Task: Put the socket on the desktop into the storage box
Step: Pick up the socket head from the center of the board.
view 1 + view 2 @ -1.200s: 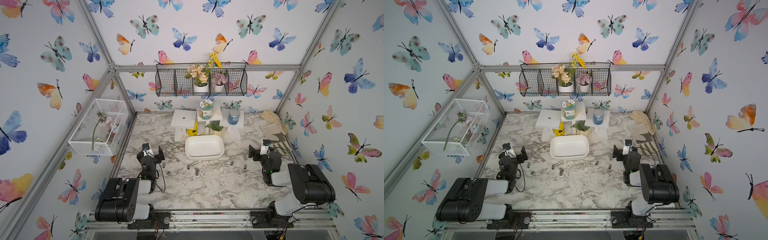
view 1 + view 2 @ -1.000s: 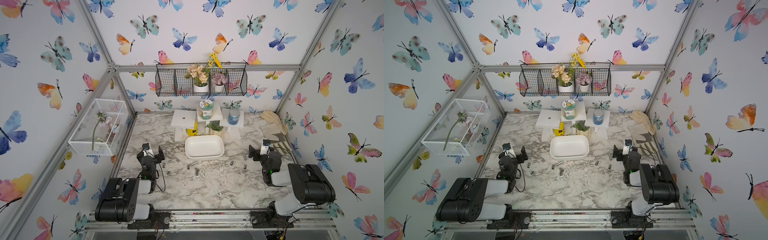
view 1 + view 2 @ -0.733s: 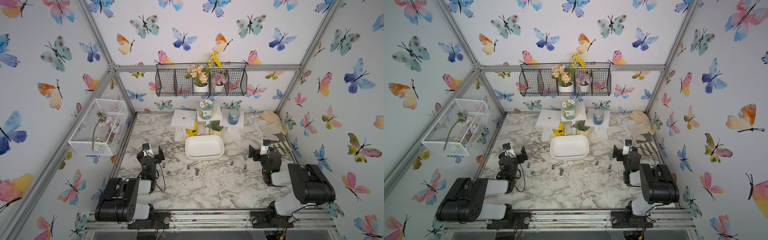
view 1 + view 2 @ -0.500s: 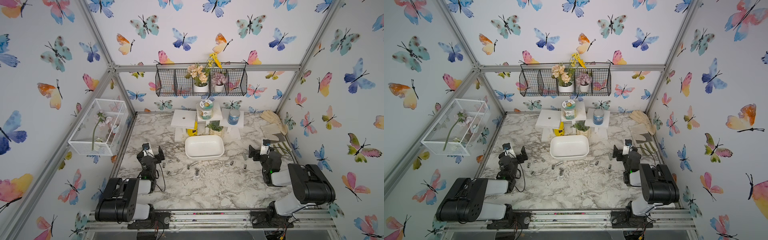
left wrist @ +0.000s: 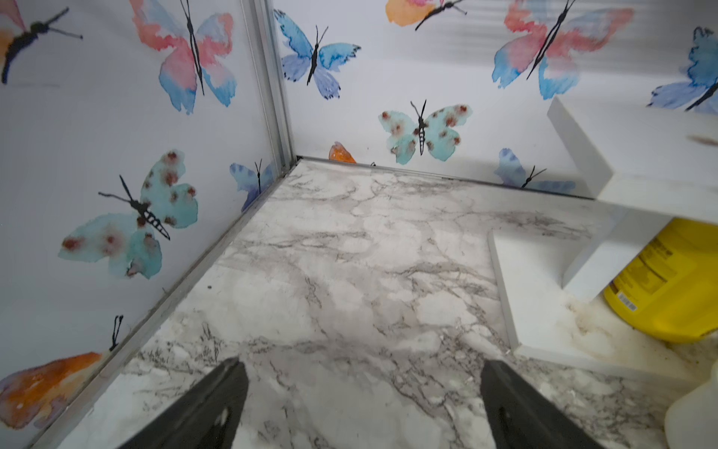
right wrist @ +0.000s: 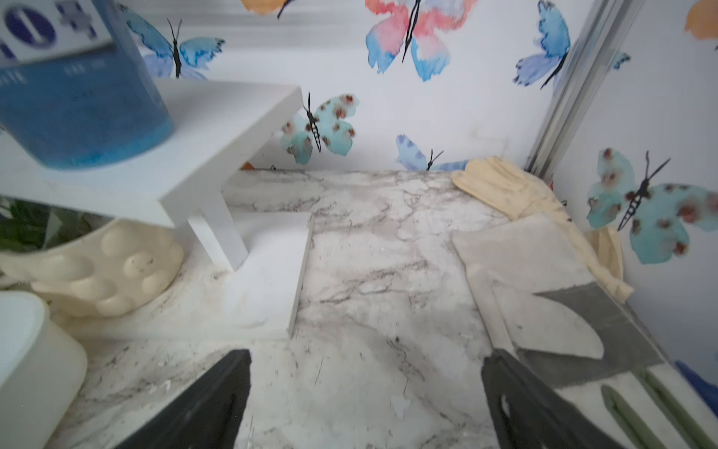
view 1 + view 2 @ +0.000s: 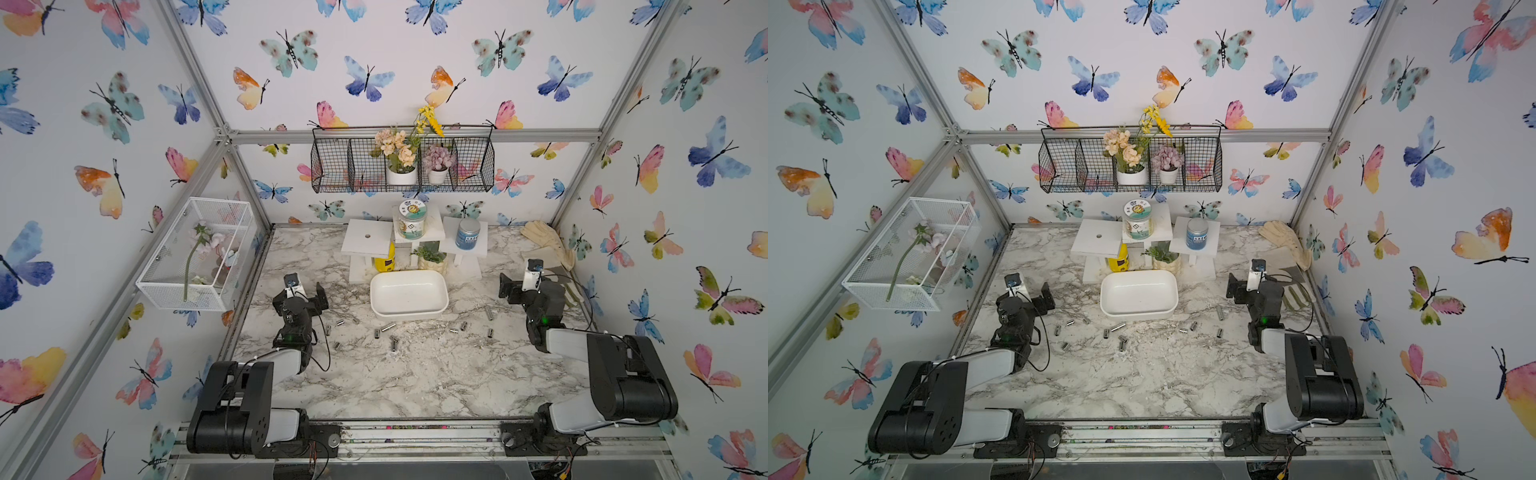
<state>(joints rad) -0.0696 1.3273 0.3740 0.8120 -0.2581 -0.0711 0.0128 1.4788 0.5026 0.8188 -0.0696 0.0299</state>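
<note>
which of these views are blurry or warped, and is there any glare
Right wrist view: the blue jar close to the lens is blurred, the glove sharper. Left wrist view: the yellow bottle is soft. Both top views: sharp, frame posts splay with wide-angle distortion and sockets are tiny; light even, no strong glare.

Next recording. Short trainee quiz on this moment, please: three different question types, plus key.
1. True or false: the shallow white plastic storage box already holds one of the small silver metal sockets.
2. Multiple choice: the fingers of the left gripper are A) shut on a socket, B) open and empty, C) out of view.
3. Short answer: most sockets lie on the white marble-veined desktop on which side of the box, the far side or the robot bases side?
Key: 1 false; 2 B; 3 robot bases side.
</note>
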